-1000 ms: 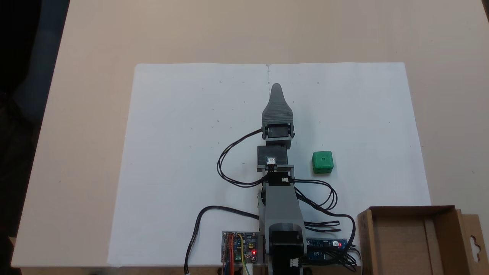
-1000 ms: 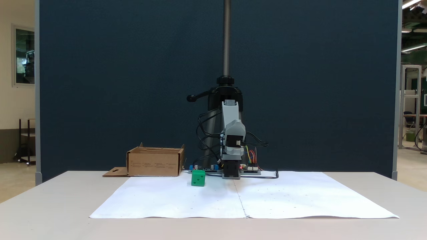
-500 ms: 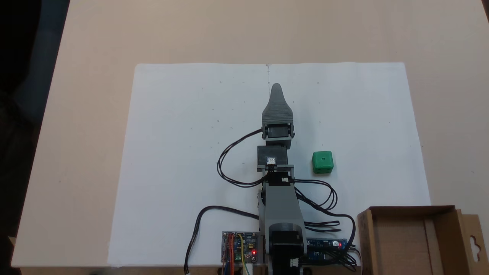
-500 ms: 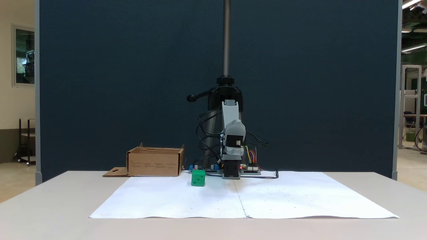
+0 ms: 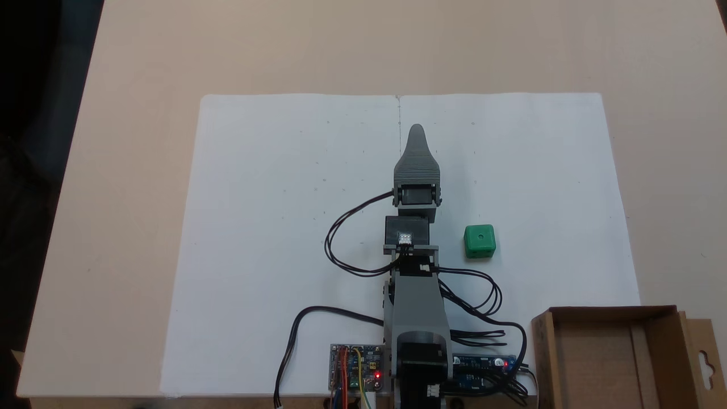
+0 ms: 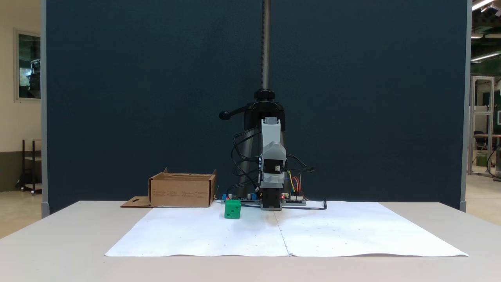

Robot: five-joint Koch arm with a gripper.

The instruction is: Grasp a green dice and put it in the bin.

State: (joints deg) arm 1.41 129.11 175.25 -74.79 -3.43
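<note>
The green dice (image 5: 480, 241) sits on the white paper, one pip up, a short way right of my arm's wrist in a fixed view; from the front the dice (image 6: 232, 209) stands left of the arm's base. My gripper (image 5: 417, 129) points away from the base over the paper's centre fold, well beyond the dice and apart from it. One grey jaw covers the other, so its gap is hidden; seen head-on, the gripper (image 6: 274, 150) hangs above the table. The bin (image 5: 596, 358), a brown cardboard box, stands at the bottom right, and the bin (image 6: 180, 192) is left of the base from the front.
A large white paper sheet (image 5: 272, 227) covers the tan table. Circuit boards (image 5: 355, 366) and black cables (image 5: 341, 250) lie around the arm's base. A tripod pole (image 6: 266, 43) and a dark blue screen (image 6: 137, 98) rise behind the arm.
The arm has swung slightly to the right in the top-down view, shifting the gripper tip a little toward the dice's side. Dice and bin have not moved.
</note>
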